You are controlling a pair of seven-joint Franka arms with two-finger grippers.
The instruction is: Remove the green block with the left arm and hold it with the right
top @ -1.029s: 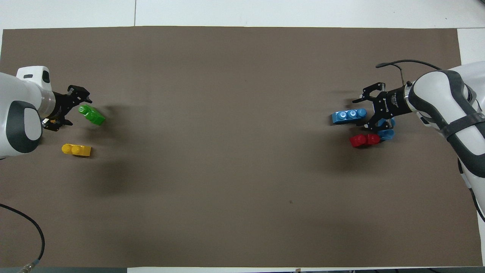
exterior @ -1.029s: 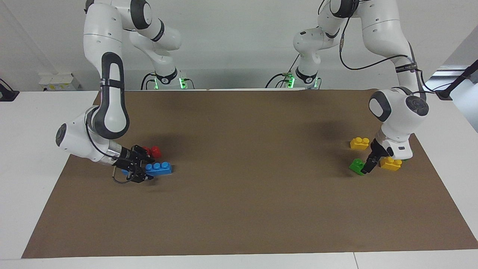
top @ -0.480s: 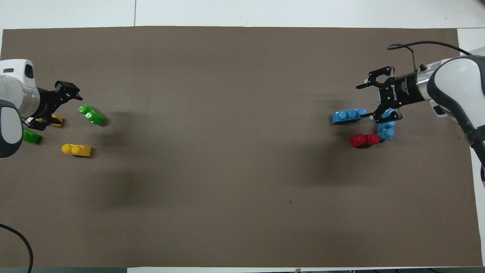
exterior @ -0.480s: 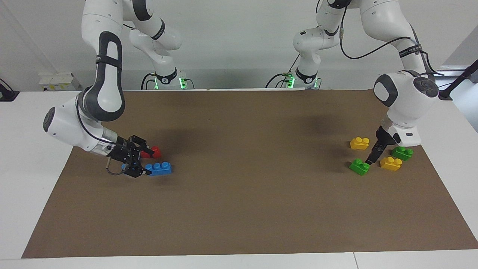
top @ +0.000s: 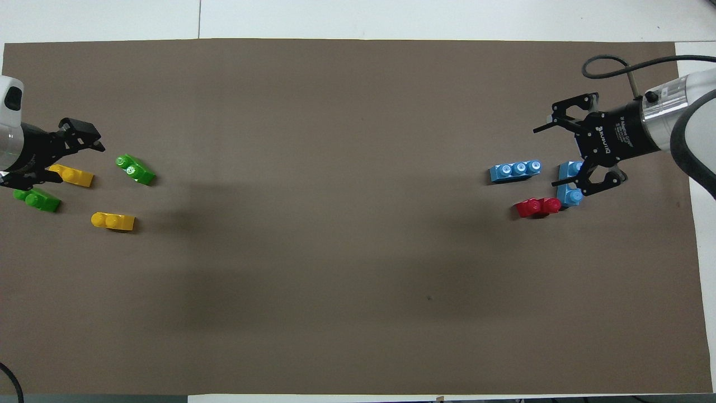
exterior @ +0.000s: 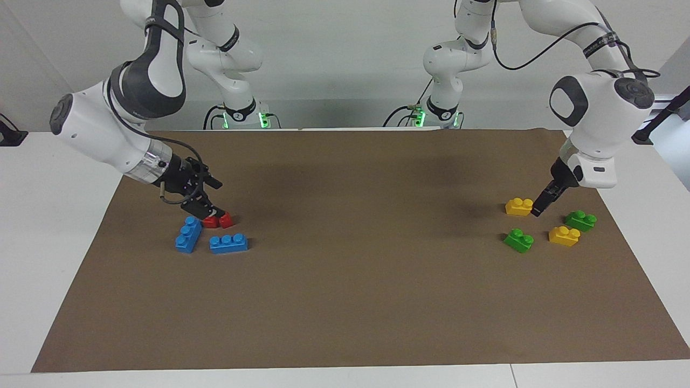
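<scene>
Toward the left arm's end of the desk [exterior: 32, 258], on the brown mat [exterior: 345, 302], the green block [exterior: 518, 240] [top: 135, 169] sits studs up, free of both tools. Of the bricks there it lies farthest from the robots. One yellow brick [exterior: 564, 236] is just beside it, toward the desk's end edge, a second yellow brick [exterior: 519, 206] is nearer the robots, and a darker green brick [exterior: 580, 220] is closest to that edge. The left tool [exterior: 540, 206] [top: 84, 143] hangs above the mat by the second yellow brick, its jaws spread, gripping nothing. At the right arm's end, the right tool [exterior: 207, 202] [top: 559, 154] hovers over a red brick [exterior: 218, 220] and two blue bricks [exterior: 188, 235] [exterior: 229, 243], jaws wide apart and empty.
</scene>
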